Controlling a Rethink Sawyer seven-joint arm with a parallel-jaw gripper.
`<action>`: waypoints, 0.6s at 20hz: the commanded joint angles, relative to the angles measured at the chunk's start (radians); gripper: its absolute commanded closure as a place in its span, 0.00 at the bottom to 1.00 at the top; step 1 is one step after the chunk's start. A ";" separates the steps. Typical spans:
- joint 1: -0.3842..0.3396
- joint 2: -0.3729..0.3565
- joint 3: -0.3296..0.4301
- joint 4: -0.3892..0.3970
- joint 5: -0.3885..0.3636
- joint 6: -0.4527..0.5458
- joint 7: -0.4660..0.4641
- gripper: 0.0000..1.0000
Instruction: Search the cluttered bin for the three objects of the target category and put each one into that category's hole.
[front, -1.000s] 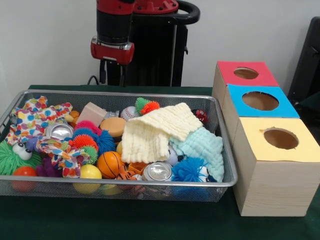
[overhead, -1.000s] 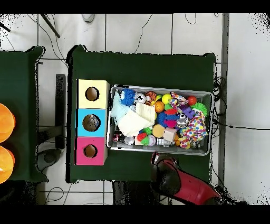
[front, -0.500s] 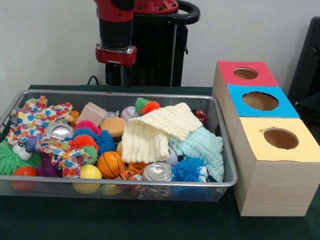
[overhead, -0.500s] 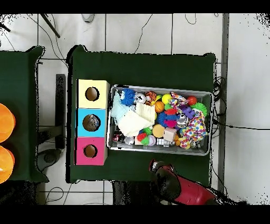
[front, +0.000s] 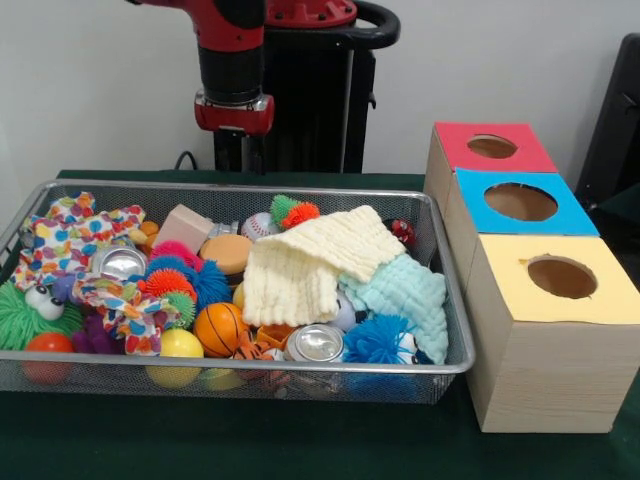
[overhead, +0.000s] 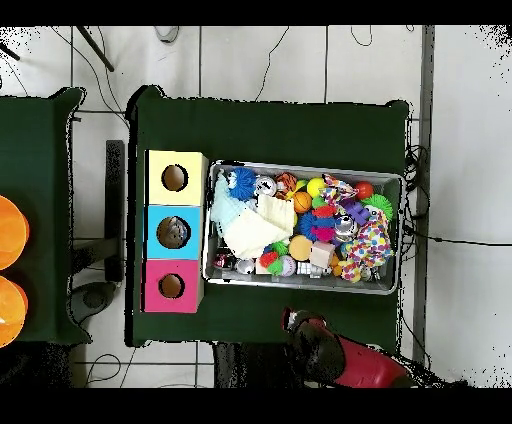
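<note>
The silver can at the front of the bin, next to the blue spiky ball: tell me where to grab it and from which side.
Grip the silver can across its round body, coming from straight above. It lies tilted with its end toward the front mesh of the bin, wedged between the blue spiky ball and the orange basketball, so only its upper side looks free.

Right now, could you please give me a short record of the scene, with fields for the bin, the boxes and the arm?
bin: wire mesh bin on the green table, full of mixed clutter
top of clutter: cream cloth over a mint cloth
also visible: orange ball, two cans, patterned cloth
boxes: red box, blue box, yellow box, each with one round hole on top
gripper: behind the bin's far rim, holding nothing visible; open
</note>
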 joint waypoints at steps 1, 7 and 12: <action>-0.043 0.048 0.121 -0.099 -0.041 -0.058 0.123 0.00; -0.025 -0.029 0.122 -0.069 -0.021 0.006 0.132 0.00; -0.016 -0.084 0.127 -0.060 -0.005 0.063 0.123 0.00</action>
